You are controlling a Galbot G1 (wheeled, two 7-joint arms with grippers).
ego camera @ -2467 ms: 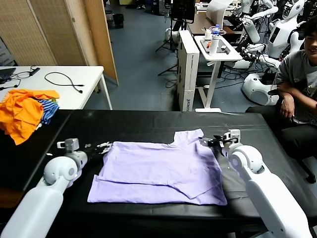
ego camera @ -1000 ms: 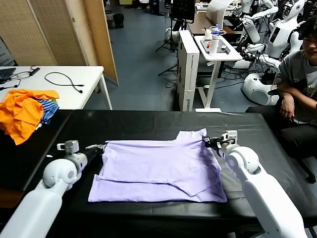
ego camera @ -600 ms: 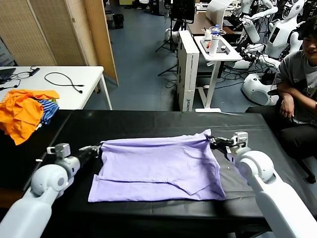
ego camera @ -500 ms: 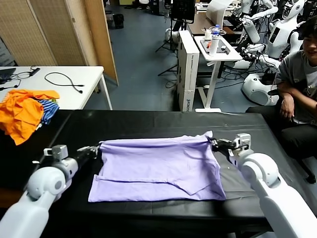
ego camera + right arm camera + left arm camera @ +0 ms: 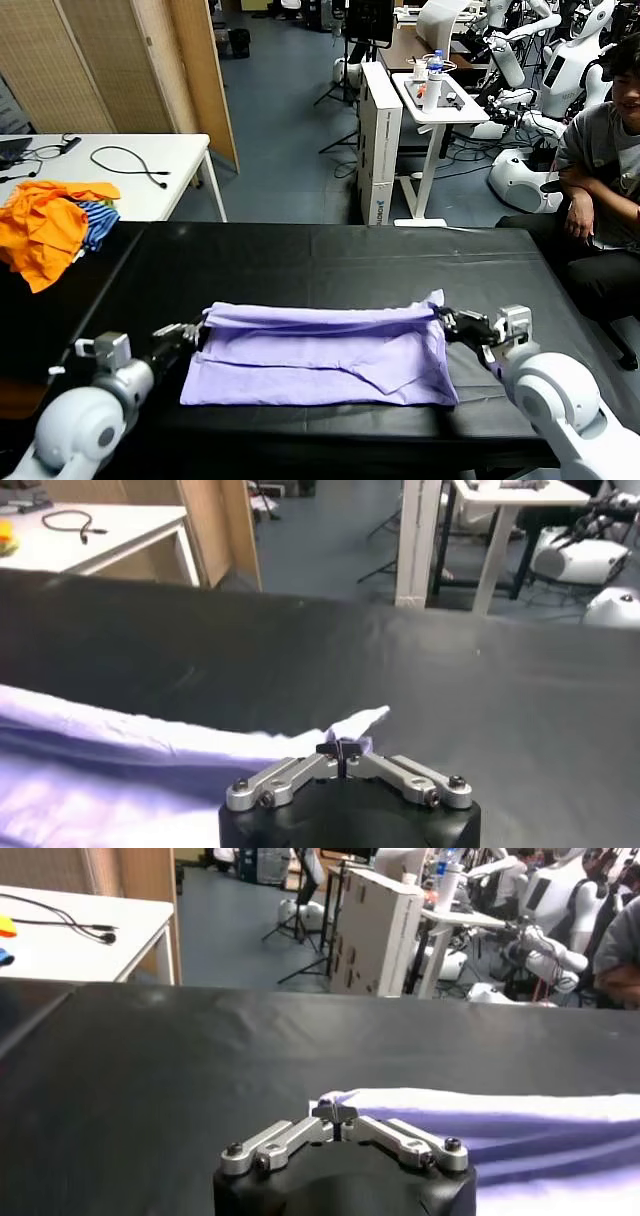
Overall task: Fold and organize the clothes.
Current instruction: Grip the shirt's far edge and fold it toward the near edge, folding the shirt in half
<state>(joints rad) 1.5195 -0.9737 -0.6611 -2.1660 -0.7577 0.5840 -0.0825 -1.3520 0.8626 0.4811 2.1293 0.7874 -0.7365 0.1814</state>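
Both arms reach forward low over the black counter (image 5: 300, 250); the left gripper (image 5: 197, 331) is pinched tight on the far left corner of the pale lavender thin-fabric T-shirt (image 5: 320, 355); the right gripper (image 5: 447, 319) is clamped on its far right corner; the shirt lies folded lengthwise between them, near the counter's front edge.

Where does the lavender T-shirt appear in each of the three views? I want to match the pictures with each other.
Head view: the lavender T-shirt lies folded across the middle of the black table, between the left gripper and the right gripper.
Left wrist view: the fabric stretches away from the shut left gripper to the picture's right edge.
Right wrist view: the fabric runs from the picture's left edge to the shut right gripper.
Shared landmark: the black table.
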